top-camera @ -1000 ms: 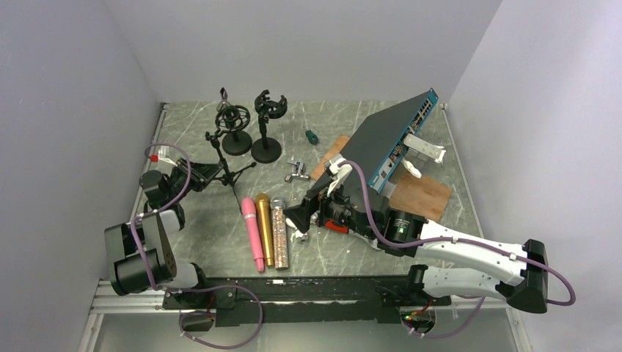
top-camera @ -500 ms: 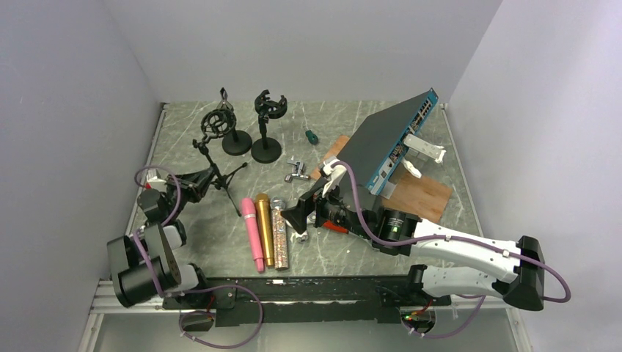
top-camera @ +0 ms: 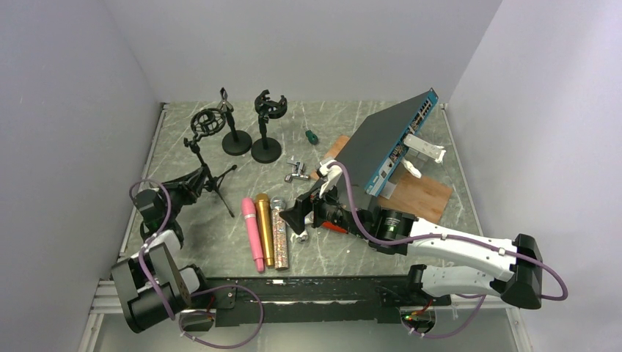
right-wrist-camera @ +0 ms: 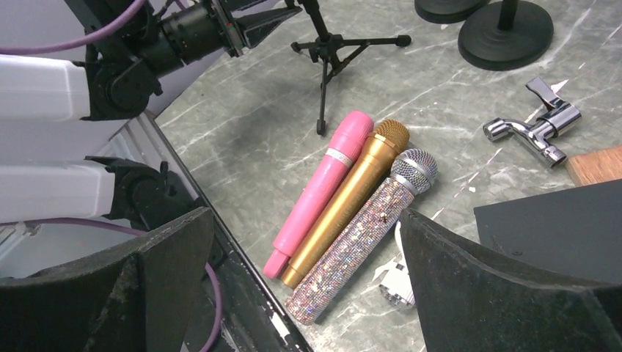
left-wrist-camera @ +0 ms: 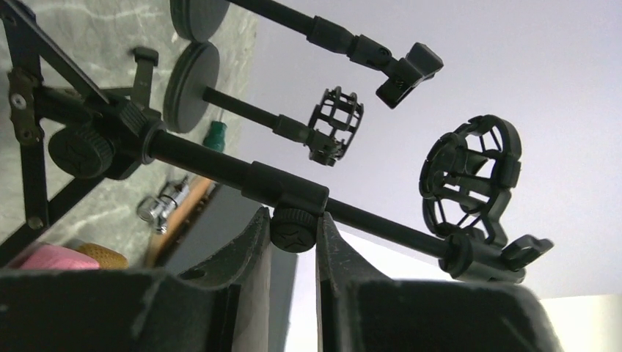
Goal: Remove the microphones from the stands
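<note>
A black tripod stand (top-camera: 198,150) tilts over the left of the table, its round shock mount (top-camera: 207,122) holding nothing. My left gripper (top-camera: 192,183) is shut on the small knob (left-wrist-camera: 293,229) under the stand's pole (left-wrist-camera: 220,165). The empty mount (left-wrist-camera: 469,176) shows against the wall. A pink microphone (top-camera: 253,233), a gold microphone (top-camera: 265,227) and a glitter microphone (top-camera: 279,233) lie side by side near the front edge. My right gripper (top-camera: 301,220) hovers open just right of them. In the right wrist view its jaws (right-wrist-camera: 308,216) frame the glitter microphone (right-wrist-camera: 367,235) without touching it.
Two round-base stands (top-camera: 236,141) (top-camera: 265,150) with empty clips stand at the back. A metal fitting (top-camera: 297,172) and a green-handled tool (top-camera: 311,136) lie mid-table. A network switch (top-camera: 389,139) leans over a wooden board (top-camera: 422,194) on the right. A small white piece (right-wrist-camera: 400,282) lies under my right gripper.
My left gripper has drawn back toward the near left, carrying the tripod stand with it, so the shock mount has shifted left. My right gripper has edged slightly left, still open.
</note>
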Available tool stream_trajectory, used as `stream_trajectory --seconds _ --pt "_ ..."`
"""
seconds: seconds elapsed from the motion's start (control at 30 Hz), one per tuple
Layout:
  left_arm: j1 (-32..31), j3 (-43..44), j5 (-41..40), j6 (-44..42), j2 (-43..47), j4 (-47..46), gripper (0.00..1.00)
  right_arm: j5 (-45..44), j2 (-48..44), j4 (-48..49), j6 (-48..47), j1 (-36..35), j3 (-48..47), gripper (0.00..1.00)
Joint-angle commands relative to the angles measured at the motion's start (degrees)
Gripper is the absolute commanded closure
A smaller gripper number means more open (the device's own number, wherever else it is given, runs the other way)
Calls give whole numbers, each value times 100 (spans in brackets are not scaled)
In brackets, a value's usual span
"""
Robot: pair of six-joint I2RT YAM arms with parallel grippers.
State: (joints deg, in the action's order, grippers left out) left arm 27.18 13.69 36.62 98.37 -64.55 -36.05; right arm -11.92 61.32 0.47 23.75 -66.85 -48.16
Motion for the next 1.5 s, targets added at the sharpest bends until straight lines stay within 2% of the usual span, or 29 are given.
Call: stream_trajectory --seconds 0.0,0.07,0.17,0.23,0.3,0.4,0.5,0.57,0.77,0.9,0.97,1.07,1.2,1.47 --pt "50 -540 -208 906 -453 -349 99 -42 -94 293 -1 -22 -158 0" --pt "58 -685 -223 972 -584 -901 76 -81 -131 295 -9 -14 -120 0" --pt "57 -564 -102 540 -556 -764 35 -85 -151 289 -24 -16 -121 0" --pt "80 -327 -90 -401 -270 -112 24 -94 -162 258 -28 -15 -129 0" --pt "84 53 -266 -1606 297 1231 20 -124 -184 232 -15 -17 -109 0" --pt "83 544 -967 -3436 1118 3004 17 -137 -281 251 4 -18 -27 0" --pt "77 675 -1660 -4638 1855 3747 16 -103 -351 308 17 -20 33 0" --pt "8 693 -1898 -5113 2108 3865 16 -76 -345 346 16 -20 31 0" --pt "-466 602 -1955 -6077 2285 3347 20 49 -148 336 33 -21 -87 0" --pt "-539 976 -1559 -6252 2078 3235 26 52 -149 351 68 -15 -59 0" --pt "-543 1179 -1055 -6245 1781 2995 29 58 -175 326 76 -17 -61 0" --pt "-553 1596 -584 -6258 1195 3191 31 37 -242 317 56 -16 -63 0" --pt "-559 1657 -83 -6174 837 2842 37 -62 -348 316 55 -19 14 0" --pt "-611 1587 89 -6214 824 2847 40 -93 -322 359 51 -14 62 0"
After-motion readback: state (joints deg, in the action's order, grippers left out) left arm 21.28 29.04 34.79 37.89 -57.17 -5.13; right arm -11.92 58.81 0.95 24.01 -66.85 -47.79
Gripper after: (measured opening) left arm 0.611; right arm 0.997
